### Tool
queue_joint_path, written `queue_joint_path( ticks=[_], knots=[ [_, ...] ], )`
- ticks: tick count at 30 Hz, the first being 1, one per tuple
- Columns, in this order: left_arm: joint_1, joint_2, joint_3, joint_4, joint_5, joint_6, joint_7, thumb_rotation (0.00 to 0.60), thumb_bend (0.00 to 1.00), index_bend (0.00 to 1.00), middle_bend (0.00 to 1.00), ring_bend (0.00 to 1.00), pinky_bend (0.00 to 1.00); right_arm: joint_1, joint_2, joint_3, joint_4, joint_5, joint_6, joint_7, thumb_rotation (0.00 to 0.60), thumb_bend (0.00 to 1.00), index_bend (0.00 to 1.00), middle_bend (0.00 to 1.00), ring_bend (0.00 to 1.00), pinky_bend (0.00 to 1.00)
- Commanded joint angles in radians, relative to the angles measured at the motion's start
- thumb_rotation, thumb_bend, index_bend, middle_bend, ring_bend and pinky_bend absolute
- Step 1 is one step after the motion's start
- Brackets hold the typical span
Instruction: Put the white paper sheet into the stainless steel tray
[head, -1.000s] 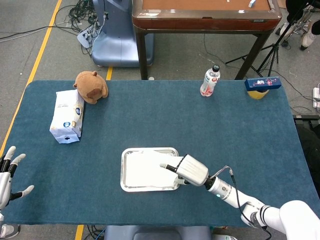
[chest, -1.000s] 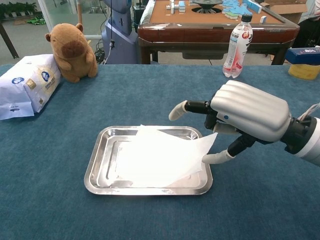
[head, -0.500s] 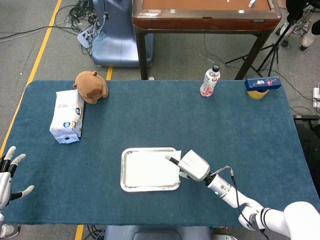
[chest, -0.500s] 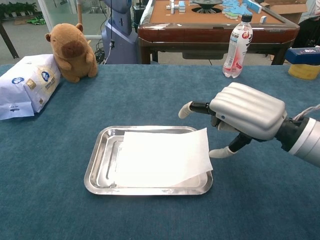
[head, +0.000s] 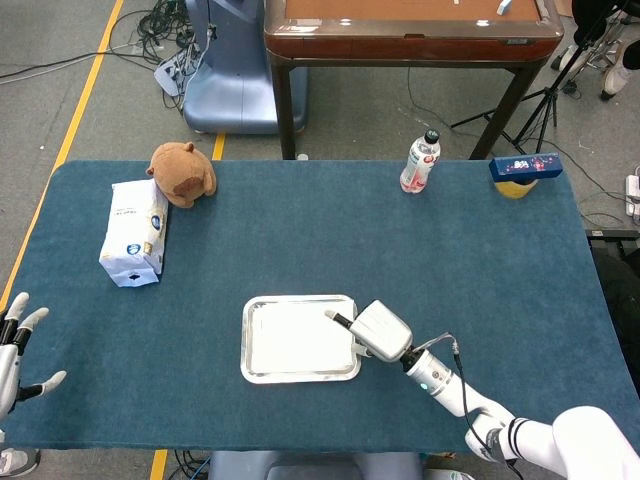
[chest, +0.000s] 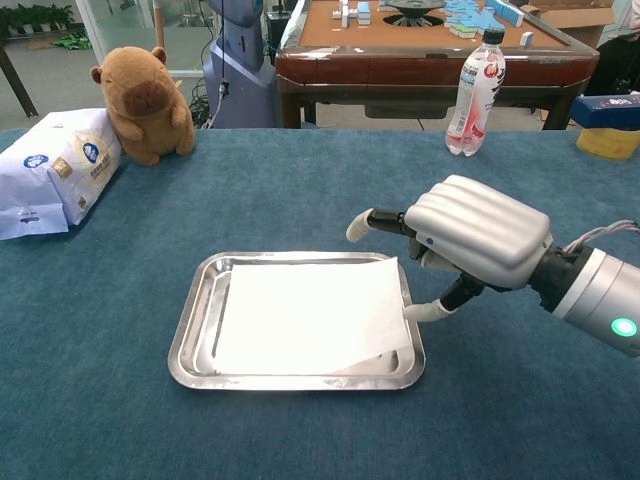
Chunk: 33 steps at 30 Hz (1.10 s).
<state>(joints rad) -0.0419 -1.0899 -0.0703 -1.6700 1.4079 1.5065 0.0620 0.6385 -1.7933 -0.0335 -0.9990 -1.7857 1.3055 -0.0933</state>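
The white paper sheet (chest: 310, 315) lies nearly flat inside the stainless steel tray (chest: 190, 345), with its near right corner slightly raised. My right hand (chest: 475, 235) hovers at the tray's right edge with its fingers apart, holding nothing. One finger reaches over the far right corner, and the thumb tip sits by the right rim at the paper's edge. In the head view the tray (head: 246, 340) holds the paper (head: 298, 338) and the right hand (head: 378, 330) sits beside it. My left hand (head: 15, 350) is spread open off the table's left front corner.
A brown plush capybara (chest: 148, 103) and a white bag (chest: 55, 170) sit at the far left. A drink bottle (chest: 475, 92) and a blue box on a yellow object (chest: 608, 120) stand along the far right edge. A brown table (head: 410, 30) stands beyond.
The paper has dropped from the right hand's fingers and settled flat in the tray. The right hand drew back, then eased left to the tray's rim. The left hand barely moved.
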Motion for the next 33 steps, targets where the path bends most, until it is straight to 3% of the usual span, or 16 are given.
queue_joint_path(
  ticks=[1, 19, 33],
  knots=[
    [0.0, 0.001, 0.0, 0.0, 0.0, 0.0, -0.001, 0.6, 0.0, 0.18, 0.0, 0.0, 0.32, 0.001, -0.01, -0.002, 0.007, 0.001, -0.002, 0.01, 0.6, 0.0, 0.26, 1.0, 1.0, 1.0],
    [0.003, 0.007, 0.0, -0.005, 0.001, 0.004, -0.006, 0.6, 0.0, 0.18, 0.0, 0.0, 0.32, -0.003, -0.039, -0.006, 0.036, 0.011, -0.005, 0.025, 0.6, 0.0, 0.26, 1.0, 1.0, 1.0],
    [0.002, 0.002, 0.001, -0.005, 0.002, 0.002, 0.006, 0.6, 0.0, 0.18, 0.0, 0.0, 0.32, -0.015, 0.053, 0.002, -0.097, 0.029, -0.005, -0.008, 0.6, 0.0, 0.25, 1.0, 1.0, 1.0]
  ],
)
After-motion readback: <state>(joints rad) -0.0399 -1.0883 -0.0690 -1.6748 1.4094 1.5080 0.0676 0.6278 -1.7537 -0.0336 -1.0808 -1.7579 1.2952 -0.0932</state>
